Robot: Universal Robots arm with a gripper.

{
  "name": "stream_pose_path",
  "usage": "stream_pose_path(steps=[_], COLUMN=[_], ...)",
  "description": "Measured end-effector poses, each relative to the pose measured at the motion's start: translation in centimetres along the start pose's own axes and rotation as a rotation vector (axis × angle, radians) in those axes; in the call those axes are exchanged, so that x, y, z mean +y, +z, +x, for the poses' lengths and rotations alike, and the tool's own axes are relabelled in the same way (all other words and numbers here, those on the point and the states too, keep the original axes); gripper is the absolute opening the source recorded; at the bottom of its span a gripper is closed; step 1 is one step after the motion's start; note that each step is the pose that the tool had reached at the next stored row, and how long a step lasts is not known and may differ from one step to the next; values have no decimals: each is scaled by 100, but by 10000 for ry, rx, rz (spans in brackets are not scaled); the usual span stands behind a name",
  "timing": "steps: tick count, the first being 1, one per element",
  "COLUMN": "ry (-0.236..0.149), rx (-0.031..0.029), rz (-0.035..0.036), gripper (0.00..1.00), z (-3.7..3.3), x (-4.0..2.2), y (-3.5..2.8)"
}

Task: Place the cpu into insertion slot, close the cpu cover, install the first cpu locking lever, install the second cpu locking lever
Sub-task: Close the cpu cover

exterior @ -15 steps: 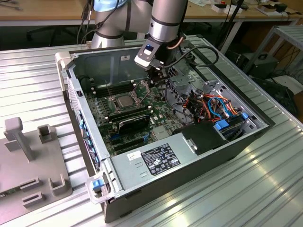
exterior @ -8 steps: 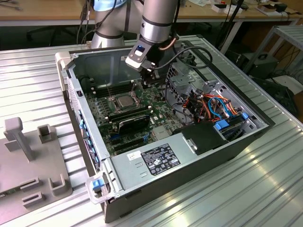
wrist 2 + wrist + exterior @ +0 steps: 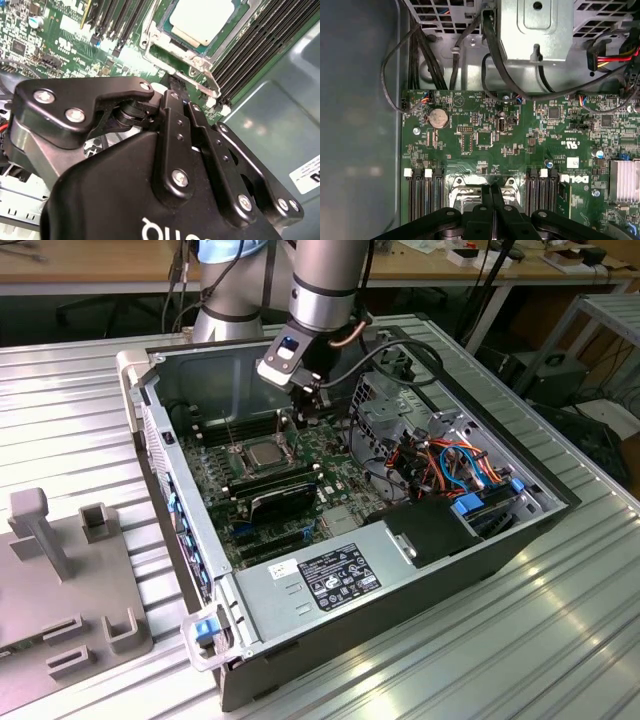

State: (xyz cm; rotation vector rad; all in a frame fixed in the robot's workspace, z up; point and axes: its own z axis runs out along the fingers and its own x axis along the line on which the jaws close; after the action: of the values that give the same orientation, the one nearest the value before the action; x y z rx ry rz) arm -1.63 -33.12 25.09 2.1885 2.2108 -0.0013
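Setting: an open grey metal computer case point(image 3: 165, 455) lies on a ribbed aluminium table point(image 3: 480, 660), with its green motherboard point(image 3: 215, 475) facing up.

Gripper: the black two-finger gripper point(image 3: 318, 405) hangs low over the board. In both wrist views point(image 3: 180, 97) point(image 3: 492, 189) its fingers are pressed together, with nothing visible between them.

CPU: the small flat square chip with a dull silver top point(image 3: 202, 20) sits inside the insertion slot, a silver-rimmed square socket point(image 3: 150, 36). In the exterior view the chip point(image 3: 262, 452) lies nearer than the gripper, toward the exterior view's left.

Cover: this is the thin silver frame plate point(image 3: 240, 32). I cannot tell whether it is fully down.

Neighbours: long black memory slots point(image 3: 250, 47) run just beside the socket.

Step in hand: placing the chip looks done. The fingertips are just beside the socket's edge, which suggests work on the cover or a lever. I cannot tell which.

Doing it well: press only on the metal frame or lever, never on the chip's top. Move straight and gently, and keep clear of the memory slots' latches.
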Motion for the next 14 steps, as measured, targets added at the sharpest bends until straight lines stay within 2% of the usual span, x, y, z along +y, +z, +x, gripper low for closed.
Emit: stream_pose_path(steps=[3, 9, 12, 14], ry=[0, -1, -1, 0], rx=[0, 0, 0, 0], rz=[0, 0, 0, 0], gripper=[11, 11, 11, 11], z=[1, 1, 2, 3], x=[-61, -87, -222, -279], y=[-1, -1, -1, 1])
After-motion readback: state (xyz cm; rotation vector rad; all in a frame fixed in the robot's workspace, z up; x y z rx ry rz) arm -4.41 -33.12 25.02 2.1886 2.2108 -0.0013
